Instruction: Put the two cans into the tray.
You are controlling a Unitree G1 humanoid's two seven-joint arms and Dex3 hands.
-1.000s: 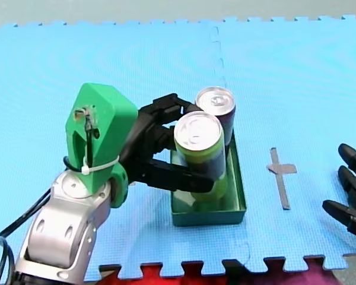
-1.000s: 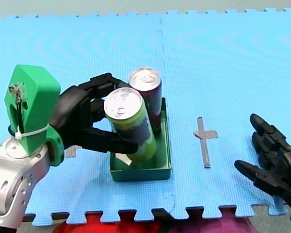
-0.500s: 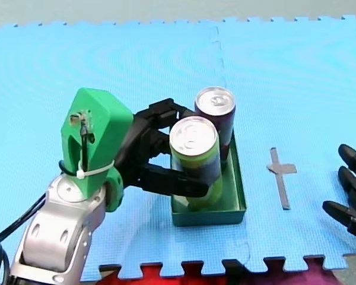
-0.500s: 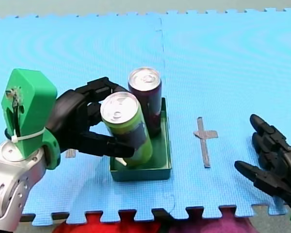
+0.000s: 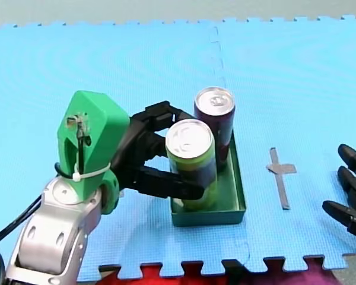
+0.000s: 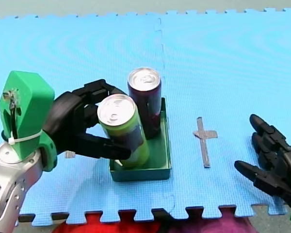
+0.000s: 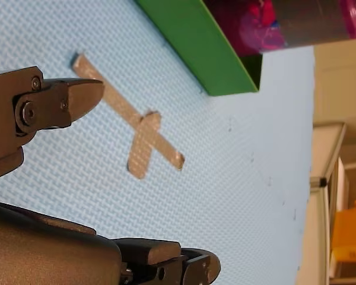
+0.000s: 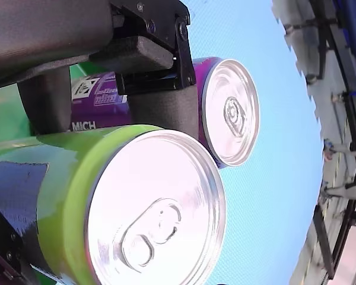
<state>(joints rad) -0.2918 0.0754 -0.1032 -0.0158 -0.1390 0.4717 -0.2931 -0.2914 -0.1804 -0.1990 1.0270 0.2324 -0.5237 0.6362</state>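
A green can [image 5: 193,169] is inside the near end of the green tray [image 5: 240,191], close to upright, and my left hand [image 5: 157,157] is shut on it from the left. The thumb [image 5: 172,189] crosses low on the can's front. Whether the can's base touches the tray floor is hidden. A purple can [image 5: 216,119] stands upright at the tray's far end, just behind the green one. The second wrist view shows the green can [image 8: 107,202] in black fingers [image 8: 160,101], with the purple can [image 8: 219,113] beside it. My right hand [image 6: 269,162] is at the lower right and holds nothing.
A grey tape cross [image 5: 280,175] lies on the blue foam mat [image 5: 107,65] between the tray and my right hand. The first wrist view shows that tape cross [image 7: 136,133] and a corner of the tray [image 7: 207,53]. The mat's jigsaw front edge [image 5: 184,267] runs close below the tray.
My left hand has lowered the green can into the tray's near end and drawn it slightly left; the can stands straighter. The purple can and my right hand have not moved.
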